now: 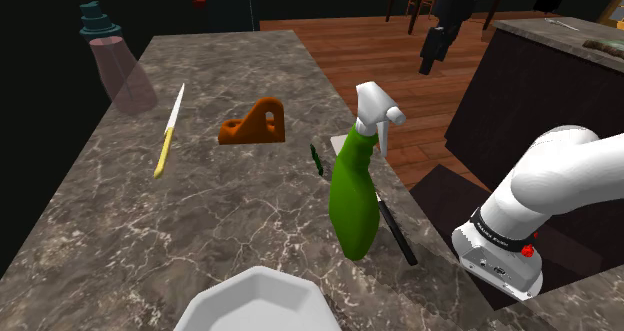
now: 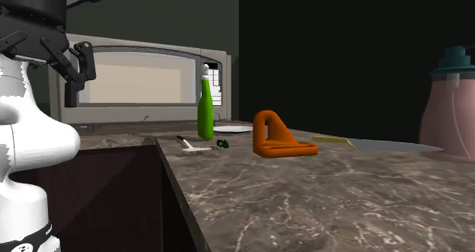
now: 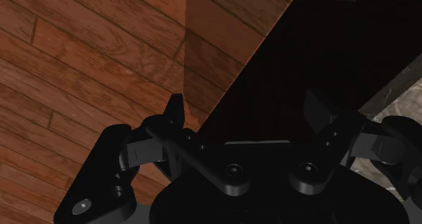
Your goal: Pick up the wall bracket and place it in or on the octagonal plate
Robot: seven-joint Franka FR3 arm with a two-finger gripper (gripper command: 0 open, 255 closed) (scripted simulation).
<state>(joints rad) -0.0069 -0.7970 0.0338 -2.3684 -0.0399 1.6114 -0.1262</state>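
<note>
**Reach not yet begun: gripper empty and off the counter**

The gripper hangs in the upper right of the shoulder view, over the wooden floor and well apart from the marble counter; in the wrist view its fingers stand spread with nothing between them, floorboards lying beyond. The orange wall bracket sits on the counter near centre frame, untouched. A green spray bottle stands to the right of it, nearer the arm, and the white octagonal plate lies at the bottom edge. By this showing the task stands at its first step, the reach. The next move calls for swinging across to the counter, clearing the bottle, and lowering the open fingers astride the bracket.
</note>
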